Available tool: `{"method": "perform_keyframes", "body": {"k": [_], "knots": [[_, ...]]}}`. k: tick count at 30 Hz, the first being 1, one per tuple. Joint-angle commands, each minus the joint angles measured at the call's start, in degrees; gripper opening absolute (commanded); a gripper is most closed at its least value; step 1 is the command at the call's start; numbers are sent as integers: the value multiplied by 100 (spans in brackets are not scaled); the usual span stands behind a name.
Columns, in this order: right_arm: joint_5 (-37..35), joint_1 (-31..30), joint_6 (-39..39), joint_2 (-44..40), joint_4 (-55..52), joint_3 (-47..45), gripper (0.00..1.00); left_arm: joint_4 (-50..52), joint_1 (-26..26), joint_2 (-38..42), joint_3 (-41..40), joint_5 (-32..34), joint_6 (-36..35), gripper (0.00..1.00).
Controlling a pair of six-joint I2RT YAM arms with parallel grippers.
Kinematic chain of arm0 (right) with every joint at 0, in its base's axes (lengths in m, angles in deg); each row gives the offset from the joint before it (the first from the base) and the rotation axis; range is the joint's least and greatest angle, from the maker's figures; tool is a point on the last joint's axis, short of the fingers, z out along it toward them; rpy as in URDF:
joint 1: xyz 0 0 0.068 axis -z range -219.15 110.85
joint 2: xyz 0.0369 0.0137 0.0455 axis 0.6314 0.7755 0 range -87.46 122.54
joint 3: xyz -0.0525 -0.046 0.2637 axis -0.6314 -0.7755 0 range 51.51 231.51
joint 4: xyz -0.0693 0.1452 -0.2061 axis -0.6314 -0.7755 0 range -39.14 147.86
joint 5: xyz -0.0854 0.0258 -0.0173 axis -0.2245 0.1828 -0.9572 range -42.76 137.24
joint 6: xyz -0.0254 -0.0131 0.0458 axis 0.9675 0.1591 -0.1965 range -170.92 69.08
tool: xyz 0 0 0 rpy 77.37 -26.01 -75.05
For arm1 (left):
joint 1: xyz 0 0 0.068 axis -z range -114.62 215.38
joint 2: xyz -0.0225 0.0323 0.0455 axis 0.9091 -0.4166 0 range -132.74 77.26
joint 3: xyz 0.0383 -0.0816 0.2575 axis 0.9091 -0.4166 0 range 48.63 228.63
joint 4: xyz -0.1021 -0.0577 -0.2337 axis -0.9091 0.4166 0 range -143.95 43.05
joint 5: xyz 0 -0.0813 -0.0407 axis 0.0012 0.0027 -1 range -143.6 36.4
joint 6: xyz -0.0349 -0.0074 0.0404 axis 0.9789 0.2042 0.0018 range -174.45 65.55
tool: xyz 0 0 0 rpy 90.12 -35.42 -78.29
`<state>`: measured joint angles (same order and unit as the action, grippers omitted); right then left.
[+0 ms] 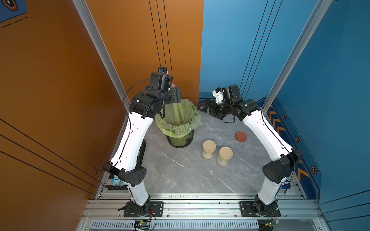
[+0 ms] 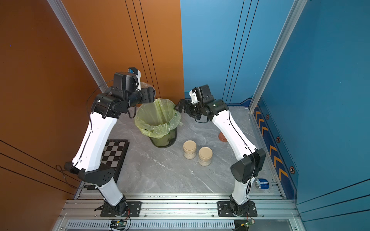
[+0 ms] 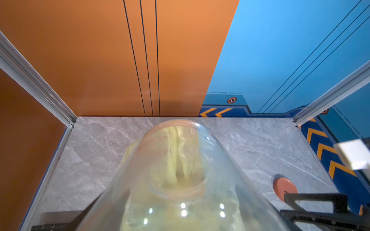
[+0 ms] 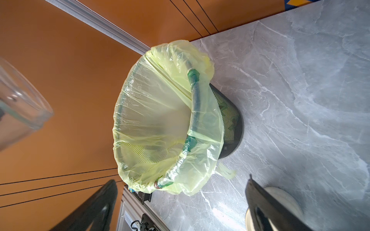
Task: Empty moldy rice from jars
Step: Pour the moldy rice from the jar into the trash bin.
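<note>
Left wrist view: we note the left end effector [image 1: 175,95] clamped on a clear jar [image 3: 176,170], tilted above the green-bagged bin [image 1: 179,122], whose bag shows through the glass. Right end effector [image 1: 204,107] spread wide, touching nothing, beside the bin. Two beige-lidded jars [image 1: 208,150] [image 1: 225,157] stand on the desk [image 1: 180,176], rice [image 1: 222,163] inside. Reddish-brown lid [image 1: 240,136] lies apart.

A grey marbled desk [image 1: 180,176] is seen in both top views. A dark mesh bin [image 1: 180,141], lined with a pale green bag, is set upright toward its far side. Near the middle a beige-lidded jar [image 1: 209,152] is stood just beside a second jar [image 1: 224,159], with pale grains visible through both walls. A reddish-brown lid [image 1: 240,136] is laid flat, apart from them. A chequered board [image 2: 115,154] is partly hidden at the left edge.
</note>
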<state>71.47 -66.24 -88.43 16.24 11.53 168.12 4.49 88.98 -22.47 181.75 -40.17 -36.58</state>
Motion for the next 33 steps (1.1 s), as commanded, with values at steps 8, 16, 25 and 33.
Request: {"method": "perform_keyframes", "body": {"k": [8,16,25,33], "knots": [[76,-20,-107,-41,27,160,100,127,-767,-268,-612,-2259,650,0],[293,-64,-729,191,29,779,100,105,-835,-332,-504,-2743,481,0],[335,-269,-1724,424,36,1320,100,-1558,-679,271,-1532,-2596,-39,0],[376,-389,-2691,613,45,1560,100,-5812,-716,1679,-4676,-2766,50,0]]}}
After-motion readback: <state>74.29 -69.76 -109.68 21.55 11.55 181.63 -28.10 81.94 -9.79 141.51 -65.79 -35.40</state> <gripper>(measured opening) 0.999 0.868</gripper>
